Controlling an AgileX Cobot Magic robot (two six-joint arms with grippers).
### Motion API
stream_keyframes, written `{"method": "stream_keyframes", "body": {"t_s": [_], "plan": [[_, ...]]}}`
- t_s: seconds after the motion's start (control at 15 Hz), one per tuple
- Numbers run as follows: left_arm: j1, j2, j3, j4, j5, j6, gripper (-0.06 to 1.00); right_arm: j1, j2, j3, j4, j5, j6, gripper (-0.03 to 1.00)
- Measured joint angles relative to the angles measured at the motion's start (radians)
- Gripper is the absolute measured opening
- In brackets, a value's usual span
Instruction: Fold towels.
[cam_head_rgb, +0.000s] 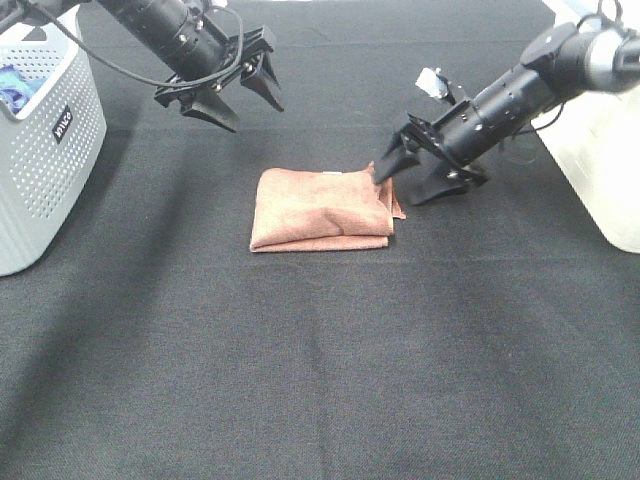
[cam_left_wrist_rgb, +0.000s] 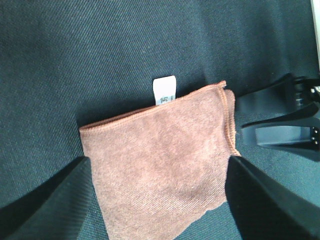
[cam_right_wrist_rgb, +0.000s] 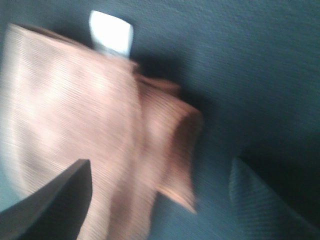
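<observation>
The reddish-brown towel (cam_head_rgb: 322, 207) lies folded into a small rectangle on the black table. It shows in the left wrist view (cam_left_wrist_rgb: 160, 160) with its white tag (cam_left_wrist_rgb: 164, 90), and blurred in the right wrist view (cam_right_wrist_rgb: 95, 130). My left gripper (cam_head_rgb: 236, 98) is open and empty, raised above and behind the towel's left side. My right gripper (cam_head_rgb: 420, 175) is open and empty, low at the towel's right edge, one finger (cam_head_rgb: 390, 165) close beside the cloth. Its fingers (cam_left_wrist_rgb: 280, 115) also show in the left wrist view.
A white perforated basket (cam_head_rgb: 45, 150) stands at the far left with a blue cloth (cam_head_rgb: 15, 88) inside. A white bin (cam_head_rgb: 600, 160) stands at the right edge. Black cloth (cam_head_rgb: 320, 380) covers the table.
</observation>
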Motion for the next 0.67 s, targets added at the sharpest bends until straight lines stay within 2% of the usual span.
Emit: {"method": "stream_keyframes", "body": {"t_s": [0.13,0.2,0.4,0.53,0.67], "plan": [[0.0,-0.035,-0.015,0.008,0.001,0.036,0.71,0.001,-0.058,0.002,-0.096,0.024,0.056,0.73],[0.0,-0.081,-0.019,0.027,0.002,0.043,0.71,0.018,-0.121,0.002,-0.17,0.062,0.121,0.73],[-0.006,-0.212,0.004,0.161,0.002,0.047,0.71,0.091,-0.25,0.002,-0.354,0.14,0.264,0.73],[-0.022,-0.319,0.1,0.265,0.001,0.047,0.71,0.136,-0.327,0.009,-0.511,0.146,0.361,0.73],[-0.052,-0.461,0.281,0.353,0.001,0.047,0.71,0.156,-0.43,0.074,-0.623,0.148,0.428,0.73]]}}
